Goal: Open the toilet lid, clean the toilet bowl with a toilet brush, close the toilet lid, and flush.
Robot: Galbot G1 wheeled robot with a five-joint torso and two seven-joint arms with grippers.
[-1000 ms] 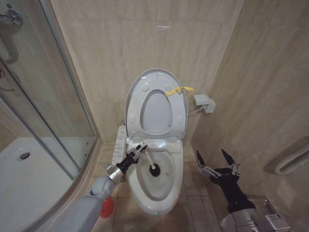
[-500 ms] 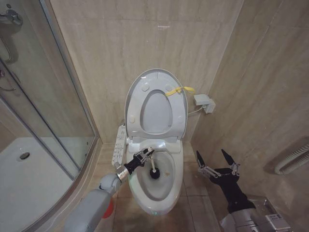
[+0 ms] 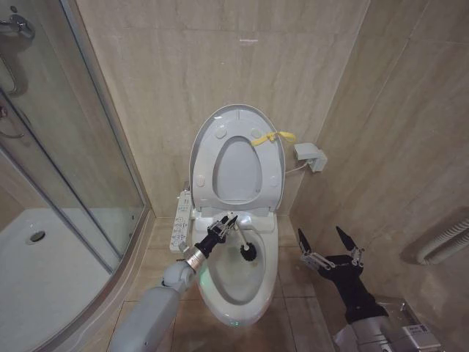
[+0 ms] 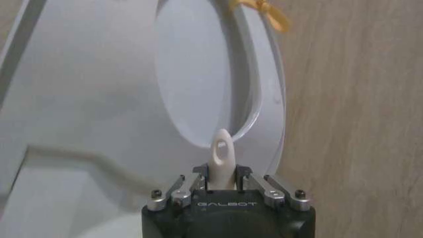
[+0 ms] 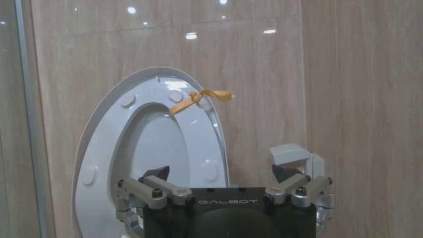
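Pinching the toilet brush (image 3: 240,240) handle, the left gripper (image 3: 226,225) held its black head inside the toilet bowl (image 3: 270,258); the toilet lid (image 3: 236,155) stood upright; the right gripper (image 3: 329,243) waited spread beside the bowl.

"GALBOT" is printed on the left gripper (image 4: 223,184) body and the right gripper (image 5: 223,174) body.

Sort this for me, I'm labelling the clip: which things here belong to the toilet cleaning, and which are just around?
In the job: toilet lid, raised; toilet bowl; toilet brush, head inside the bowl, held by left gripper.

Just around: right gripper, open, idle beside the toilet; shower tray; wall box.
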